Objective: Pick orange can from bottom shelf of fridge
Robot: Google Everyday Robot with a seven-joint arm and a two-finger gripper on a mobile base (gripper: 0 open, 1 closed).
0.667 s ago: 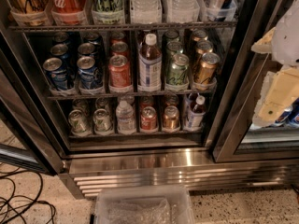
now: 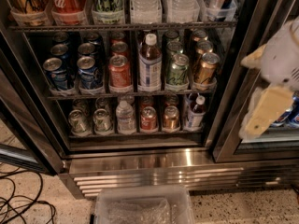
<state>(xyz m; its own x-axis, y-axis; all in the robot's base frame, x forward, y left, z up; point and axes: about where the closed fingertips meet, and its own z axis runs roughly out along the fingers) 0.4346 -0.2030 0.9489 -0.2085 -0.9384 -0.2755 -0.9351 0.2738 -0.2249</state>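
The fridge [image 2: 154, 163] stands open in front of me, with a steel frame and a dark inside. On the bottom shelf [image 2: 135, 136] the orange can [image 2: 171, 117] stands upright in a clear tray, right of a red can [image 2: 148, 118] and left of a small bottle [image 2: 195, 112]. My gripper [image 2: 248, 96], white with tan fingers [image 2: 268, 110], hangs at the right in front of the fridge's door post, well right of the can and slightly above it. It is open and empty.
The bottom shelf also holds silver cans [image 2: 89, 121] and a water bottle [image 2: 125, 117]. The rack above holds blue cans [image 2: 57, 73], a red can, a bottle, a green can and a gold can [image 2: 204, 69]. A clear plastic bin [image 2: 144, 205] and black cables [image 2: 21, 204] lie on the floor.
My gripper has shifted a little to the left and down. The cans and shelves have not moved.
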